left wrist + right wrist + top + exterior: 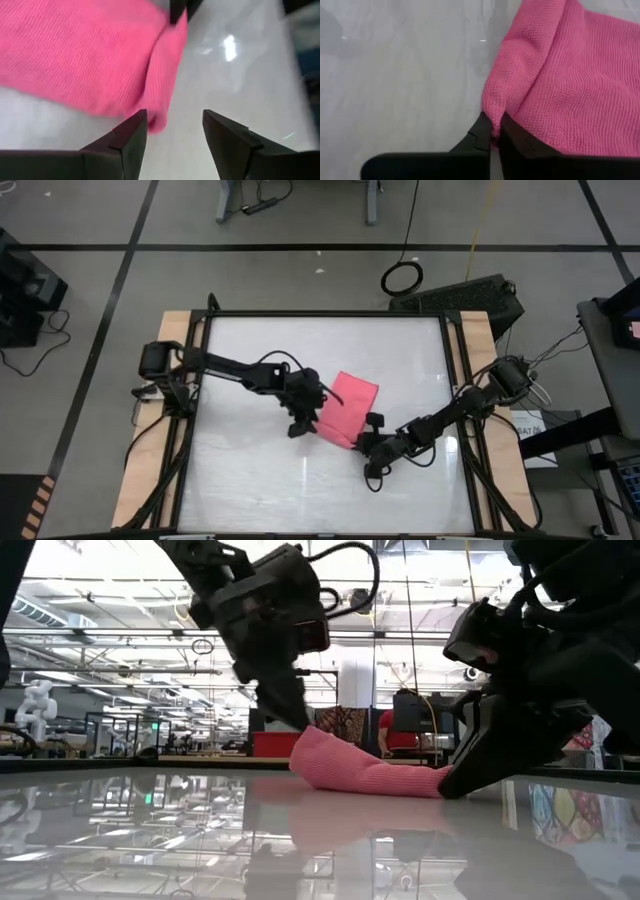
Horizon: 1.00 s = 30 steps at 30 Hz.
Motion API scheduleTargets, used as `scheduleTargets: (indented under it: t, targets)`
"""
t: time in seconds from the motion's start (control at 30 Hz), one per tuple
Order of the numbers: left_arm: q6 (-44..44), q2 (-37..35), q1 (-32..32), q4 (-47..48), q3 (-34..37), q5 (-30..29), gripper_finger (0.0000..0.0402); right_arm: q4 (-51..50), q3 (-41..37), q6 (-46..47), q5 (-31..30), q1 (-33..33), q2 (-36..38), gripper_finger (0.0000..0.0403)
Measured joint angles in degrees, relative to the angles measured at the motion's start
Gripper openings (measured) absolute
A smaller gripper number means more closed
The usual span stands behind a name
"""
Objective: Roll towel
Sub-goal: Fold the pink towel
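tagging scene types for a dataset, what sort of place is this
Probably a robotics lab or workshop in a large industrial hall. The low view shows high ceiling trusses and a white humanoid robot far behind; the high view shows a taped concrete floor with cables around the table.

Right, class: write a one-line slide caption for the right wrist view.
Right gripper pinches the folded edge of the pink towel on the white table.

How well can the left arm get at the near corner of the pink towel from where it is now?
Probably yes. The left claw is open right at the towel, one finger beside its folded corner, and nothing lies between them. The right claw pinches a different corner, away from it.
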<state>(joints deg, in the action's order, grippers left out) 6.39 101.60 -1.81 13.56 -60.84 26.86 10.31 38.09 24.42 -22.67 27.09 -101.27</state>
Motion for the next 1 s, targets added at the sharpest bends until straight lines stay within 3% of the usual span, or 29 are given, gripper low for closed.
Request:
scheduleTargets:
  t: [0.23, 0.43, 0.67, 1.0]
  targets:
    - [-17.0, -0.7, 5.2, 2.2, 0.0, -10.3, 0.0198, 0.3, -0.1, 5.8, 1.8, 0.0, 0.0, 0.0005]
    - [-28.7, -0.7, 8.9, -1.0, 0.0, -25.3, 0.0198, 1.8, -0.1, 11.1, 4.0, 0.0, 0.0, 0.0003]
    - [-36.6, -0.7, 9.0, -6.0, 0.0, -25.0, 0.0201, 1.9, -0.1, 13.5, 4.7, 0.1, 0.0, 0.0003]
    - [-46.8, -0.4, 8.6, -7.0, 2.7, -24.1, 0.0244, 1.9, -0.1, 15.4, 5.0, 0.1, -0.1, 0.0004]
